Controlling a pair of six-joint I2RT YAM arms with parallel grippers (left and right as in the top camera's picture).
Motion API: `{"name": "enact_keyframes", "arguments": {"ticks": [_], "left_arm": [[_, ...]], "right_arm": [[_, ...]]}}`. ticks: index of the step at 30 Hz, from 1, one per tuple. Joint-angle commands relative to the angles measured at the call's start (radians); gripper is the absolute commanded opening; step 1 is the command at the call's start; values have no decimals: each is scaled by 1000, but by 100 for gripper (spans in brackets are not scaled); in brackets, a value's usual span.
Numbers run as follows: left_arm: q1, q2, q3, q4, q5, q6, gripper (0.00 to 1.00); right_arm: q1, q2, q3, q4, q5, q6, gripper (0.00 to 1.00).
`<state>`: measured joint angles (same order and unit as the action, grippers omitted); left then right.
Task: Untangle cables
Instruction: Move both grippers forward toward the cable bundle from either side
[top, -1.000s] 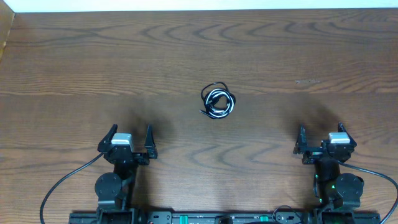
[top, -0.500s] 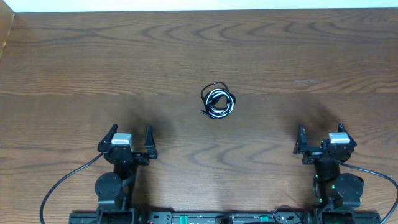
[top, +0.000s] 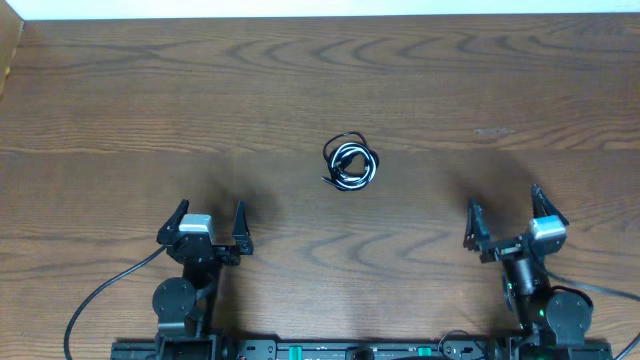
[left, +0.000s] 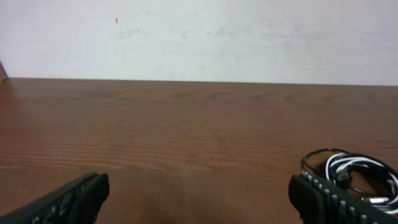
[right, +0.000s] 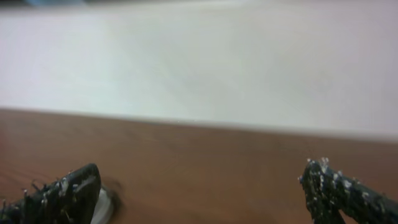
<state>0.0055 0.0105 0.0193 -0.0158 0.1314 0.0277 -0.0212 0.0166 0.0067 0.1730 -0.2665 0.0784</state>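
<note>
Your cables (top: 351, 165) lie as one small knotted bundle of black and white loops on the wooden table (top: 150, 100), about midway between its left and right edges and farther out than both arms, well apart from each. The table is dark brown with strong grain, and a pale wall (top: 300, 8) runs along its far edge. In the left wrist view the same bundle sits low on the right, just beyond the right fingertip (left: 329, 198), with bare wood stretching away to the wall behind it. The left gripper (top: 211, 210) rests near the front edge on the left, pointing straight toward the far side with its jaws spread wide and nothing between them. A thick black lead (top: 100, 300) curves away from that arm's gripper toward the near left. The right gripper (top: 504, 199) stands near the front edge on the right. It is twisted a little toward the middle of the table, so its right finger reaches farther out than its left, and its jaws are also spread wide around nothing. The right wrist view is blurred, showing only brown wood, the pale wall and both dark fingertips. A pale smudge beside the left fingertip (right: 68, 193) might be the bundle, but you cannot tell from this picture.
</note>
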Motion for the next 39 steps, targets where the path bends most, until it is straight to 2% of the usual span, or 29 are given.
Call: {"name": "enact_keyframes", "arguments": {"ticks": [1, 4, 10, 13, 16, 18, 21, 25, 30, 33, 35, 37, 39], "left_arm": [[-3, -7, -15, 5, 6, 21, 98], [-3, -7, -15, 47, 7, 21, 98], [-2, -6, 0, 356, 67, 15, 98], [-2, -6, 43, 474, 66, 13, 98], [-2, 0, 150, 460, 66, 22, 98], [-2, 28, 254, 389, 66, 33, 97], [-2, 117, 436, 198, 83, 33, 98], [-2, 302, 684, -59, 216, 73, 98], [-2, 608, 1057, -497, 285, 73, 98], [-2, 800, 1274, -777, 337, 77, 98], [-2, 909, 1382, -915, 421, 68, 98], [-2, 998, 1453, -1006, 524, 61, 97], [-2, 1061, 1473, -1023, 609, 60, 97]], "right_arm": [[-4, -5, -1, 77, -158, 59, 99], [-4, -5, -1, 171, -160, 59, 99], [-4, -5, 8, 387, -159, -23, 99], [-5, 1, 47, 369, -158, -72, 99], [-4, 42, 134, 262, -162, -98, 99], [-4, 98, 224, 149, -188, -134, 99], [-4, 227, 388, -23, -272, -179, 99], [-4, 455, 641, -310, -404, -212, 99], [-4, 770, 955, -739, -441, -254, 99], [-3, 951, 1105, -935, -477, -285, 99], [-3, 1038, 1154, -977, -566, -248, 99], [-3, 1111, 1175, -980, -730, -119, 99], [-3, 1170, 1174, -977, -895, 28, 99]]}}
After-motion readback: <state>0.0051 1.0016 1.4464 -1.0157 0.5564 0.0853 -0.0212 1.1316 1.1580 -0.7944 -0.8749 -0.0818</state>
